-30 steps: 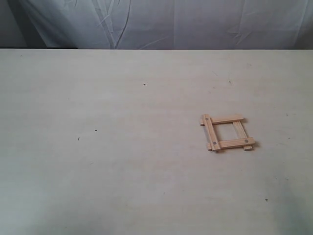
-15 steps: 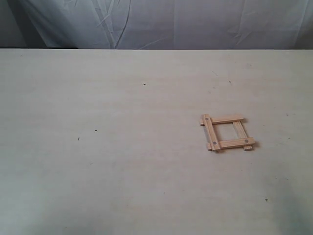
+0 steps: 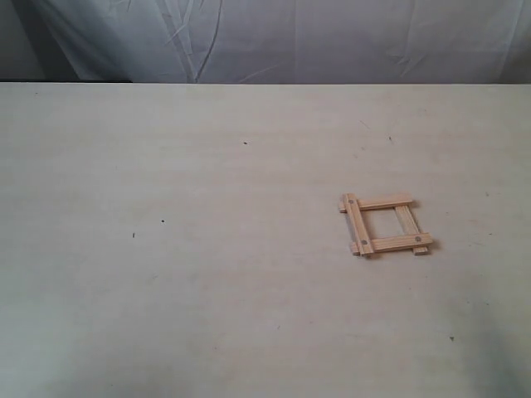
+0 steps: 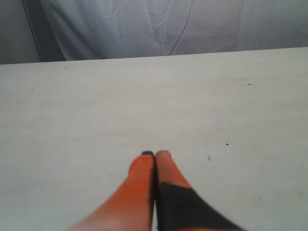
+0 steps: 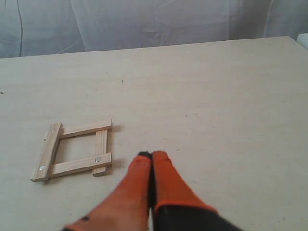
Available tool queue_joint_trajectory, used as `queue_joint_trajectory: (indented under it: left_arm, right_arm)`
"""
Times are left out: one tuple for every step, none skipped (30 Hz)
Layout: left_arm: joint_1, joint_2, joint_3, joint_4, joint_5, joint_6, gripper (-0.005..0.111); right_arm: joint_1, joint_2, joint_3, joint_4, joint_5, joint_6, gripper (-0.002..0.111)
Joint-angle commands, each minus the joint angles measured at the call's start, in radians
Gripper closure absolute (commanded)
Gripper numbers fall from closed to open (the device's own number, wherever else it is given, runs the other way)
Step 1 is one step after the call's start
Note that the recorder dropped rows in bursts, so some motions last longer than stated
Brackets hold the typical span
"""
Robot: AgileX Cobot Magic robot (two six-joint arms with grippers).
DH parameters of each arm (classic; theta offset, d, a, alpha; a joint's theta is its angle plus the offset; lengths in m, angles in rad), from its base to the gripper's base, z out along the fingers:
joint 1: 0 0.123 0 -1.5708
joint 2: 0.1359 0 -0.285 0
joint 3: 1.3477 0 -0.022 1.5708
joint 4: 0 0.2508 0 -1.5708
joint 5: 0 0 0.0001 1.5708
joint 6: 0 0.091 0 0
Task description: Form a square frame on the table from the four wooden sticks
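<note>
A large pale beige desk (image 3: 207, 282) with faint wood grain fills the scene. A creased white cloth backdrop (image 3: 332, 37) hangs along its far edge. A few tiny dark specks (image 3: 163, 220) dot the surface.

Right of the middle of the desk lies a small open square frame of four pale wooden strips (image 3: 387, 245), flat on the surface. Its left strip (image 3: 357, 224) runs near to far and crosses over the ends of the far strip (image 3: 383, 202) and the near strip (image 3: 402, 242). The near strip in turn crosses over the right strip (image 3: 406, 221), whose near end pokes out past the corner. Small dark dots mark the left strip close to both ends and the near strip close to its right end. The strip ends stick out slightly at the corners, and bare desk shows through the opening.

The left wrist view shows the orange-fingered left gripper (image 4: 155, 155) clenched, tips pressed together with nothing between them, over bare desk.

The right wrist view shows the orange-fingered right gripper (image 5: 151, 155) likewise clenched and empty. The frame lies on the desk near its fingertips but apart from them, with a strip of bare surface between.
</note>
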Motion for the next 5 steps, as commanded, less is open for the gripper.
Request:
queue_joint_trajectory:
  left_arm:
    - [0.0, -0.007, 0.005, 0.003, -0.013, -0.007, 0.107]
    - [0.0, -0.007, 0.005, 0.003, -0.013, -0.007, 0.107]
    - [0.0, -0.007, 0.005, 0.003, -0.013, -0.007, 0.107]
    - [0.0, -0.007, 0.005, 0.003, -0.013, -0.007, 0.107]
    - [0.0, -0.007, 0.005, 0.003, -0.013, -0.007, 0.107]
  right_arm:
    - [-0.005, -0.006, 0.002, 0.002, -0.007, -0.004, 0.109]
    - [-0.005, -0.006, 0.002, 0.002, -0.007, -0.004, 0.109]
    - [-0.005, -0.006, 0.002, 0.002, -0.007, -0.004, 0.109]
    - [-0.005, -0.006, 0.002, 0.002, -0.007, -0.004, 0.109]
    - [-0.005, -0.006, 0.002, 0.002, -0.007, -0.004, 0.109]
